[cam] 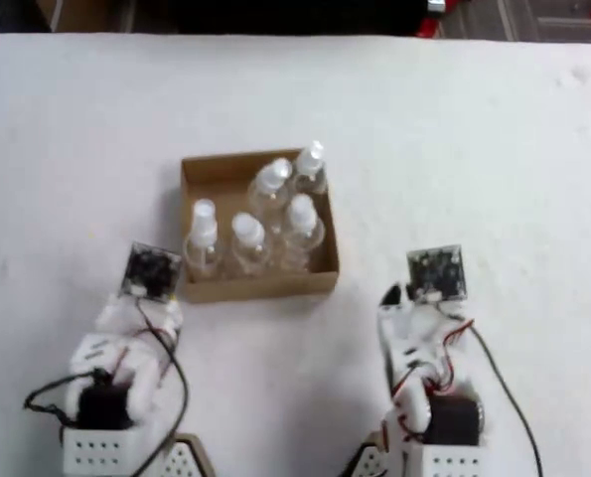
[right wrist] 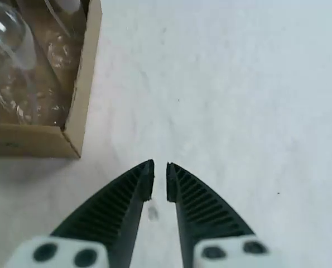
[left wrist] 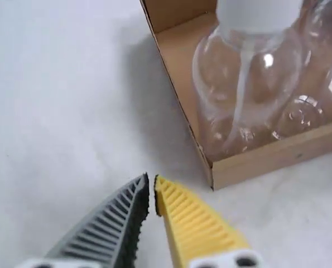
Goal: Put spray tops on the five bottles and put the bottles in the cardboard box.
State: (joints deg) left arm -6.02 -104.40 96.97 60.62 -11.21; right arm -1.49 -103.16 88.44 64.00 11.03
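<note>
White desk holds a cardboard box containing five spray-topped bottles. Beside the box, left fingers and right fingers sit all but closed, empty. Past the box, the room is dark, indistinct.

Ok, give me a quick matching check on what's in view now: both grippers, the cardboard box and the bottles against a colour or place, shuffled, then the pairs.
Things:
1 left gripper
2 right gripper
3 cardboard box
4 bottles

Descriptions:
A clear, white spray tops on, standing inside the box
B both fingers black
C brown, open-topped, on the white table
D one grey finger, one yellow

Pairs: 1-D, 2-B, 3-C, 4-A
</note>
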